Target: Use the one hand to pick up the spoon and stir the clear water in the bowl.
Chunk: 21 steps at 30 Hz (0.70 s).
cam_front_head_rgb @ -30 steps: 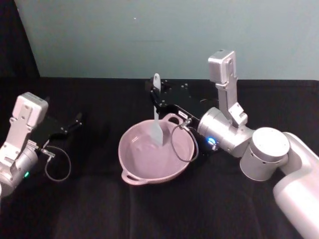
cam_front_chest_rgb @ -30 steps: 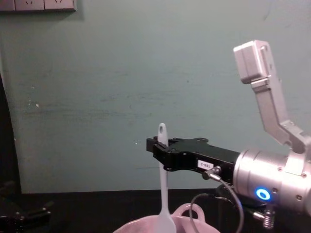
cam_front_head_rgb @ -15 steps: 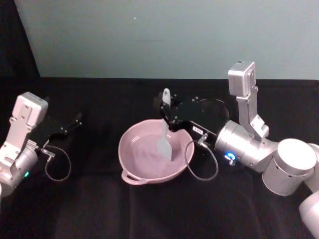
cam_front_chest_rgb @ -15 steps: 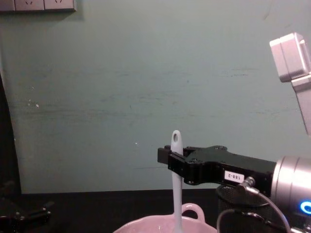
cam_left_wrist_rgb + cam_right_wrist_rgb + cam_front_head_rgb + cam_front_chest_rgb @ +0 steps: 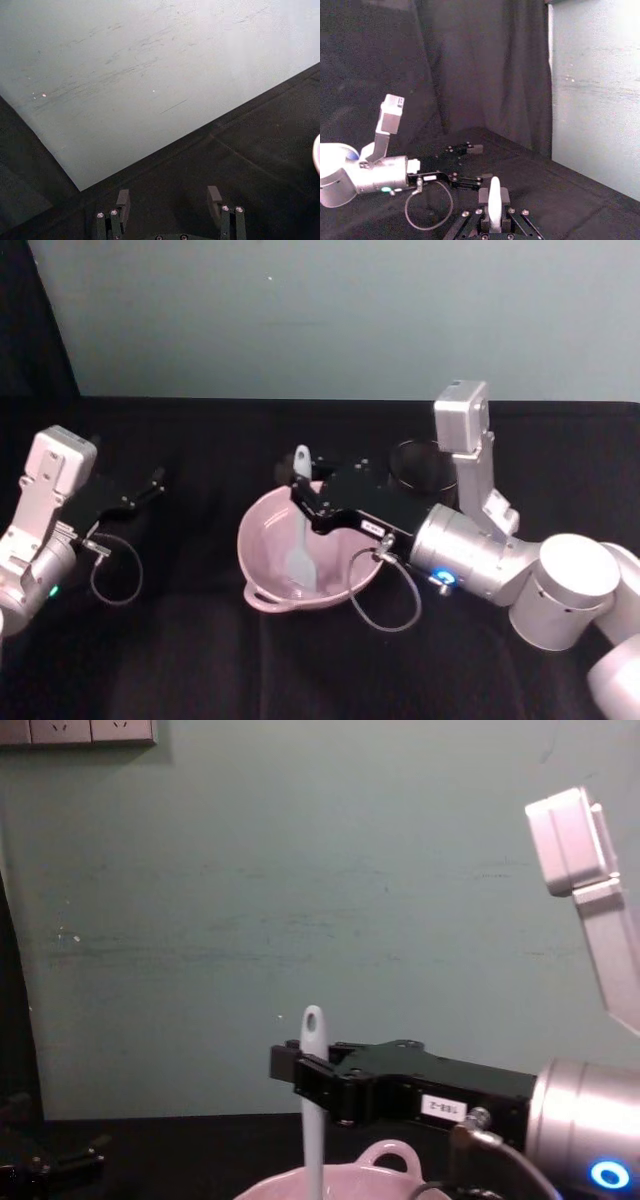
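My right gripper [image 5: 305, 493] is shut on the white spoon [image 5: 301, 530] just below its holed handle end and holds it nearly upright. The flat blade dips into the pale pink bowl [image 5: 262, 528], near the bowl's middle. From the chest view the spoon handle [image 5: 313, 1110] rises out of the bowl [image 5: 345, 1181], with the black gripper [image 5: 300, 1076] clamped around it. The right wrist view looks along the handle [image 5: 494, 199], which sits between the fingers. My left gripper [image 5: 150, 485] rests open at the far left of the table, apart from the bowl.
A black mesh cup [image 5: 418, 464] stands behind the right arm, just right of the bowl. A cable loop [image 5: 385, 590] hangs off the right wrist by the bowl's front rim. Black cloth covers the table, and a pale green wall closes the back.
My right gripper has carried the spoon leftward and toward me across the bowl, and the blade has swept through the water from the far side to the middle. The left arm has stayed still.
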Each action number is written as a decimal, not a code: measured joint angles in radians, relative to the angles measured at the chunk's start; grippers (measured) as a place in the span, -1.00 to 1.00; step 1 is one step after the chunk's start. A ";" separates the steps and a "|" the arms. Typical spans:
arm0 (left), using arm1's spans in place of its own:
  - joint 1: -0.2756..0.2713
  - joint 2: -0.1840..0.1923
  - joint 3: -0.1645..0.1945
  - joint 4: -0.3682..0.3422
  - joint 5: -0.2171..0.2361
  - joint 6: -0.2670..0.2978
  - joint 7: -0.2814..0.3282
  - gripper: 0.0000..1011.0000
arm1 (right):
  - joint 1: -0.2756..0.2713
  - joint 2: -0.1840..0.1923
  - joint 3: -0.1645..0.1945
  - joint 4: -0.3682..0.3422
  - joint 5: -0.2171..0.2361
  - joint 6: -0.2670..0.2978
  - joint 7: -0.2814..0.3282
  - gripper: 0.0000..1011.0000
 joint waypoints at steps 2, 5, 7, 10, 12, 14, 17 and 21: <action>0.000 0.000 0.000 0.000 0.000 0.000 0.000 1.00 | 0.007 -0.011 -0.008 0.009 0.000 -0.001 -0.001 -0.77; 0.000 0.000 0.000 0.000 0.000 0.000 0.000 1.00 | 0.021 -0.028 -0.018 0.031 -0.002 -0.007 -0.005 -0.77; 0.000 0.000 0.000 0.000 0.000 0.000 0.000 1.00 | 0.027 -0.038 -0.021 0.043 -0.003 -0.012 -0.009 -0.77; 0.000 0.000 0.000 0.000 0.000 0.000 0.000 1.00 | 0.047 -0.065 -0.025 0.084 -0.009 -0.034 -0.018 -0.77; 0.000 0.000 0.000 0.000 0.000 0.000 0.000 1.00 | 0.057 -0.079 -0.025 0.107 -0.014 -0.047 -0.024 -0.77; 0.000 0.000 0.000 0.000 0.000 0.000 0.000 1.00 | 0.070 -0.098 -0.024 0.137 -0.021 -0.065 -0.032 -0.77; 0.000 0.000 0.000 0.000 0.000 0.000 0.000 1.00 | 0.089 -0.125 -0.018 0.185 -0.033 -0.093 -0.044 -0.77; 0.000 0.000 0.000 0.000 0.000 0.000 0.000 1.00 | 0.110 -0.154 -0.004 0.237 -0.047 -0.124 -0.061 -0.77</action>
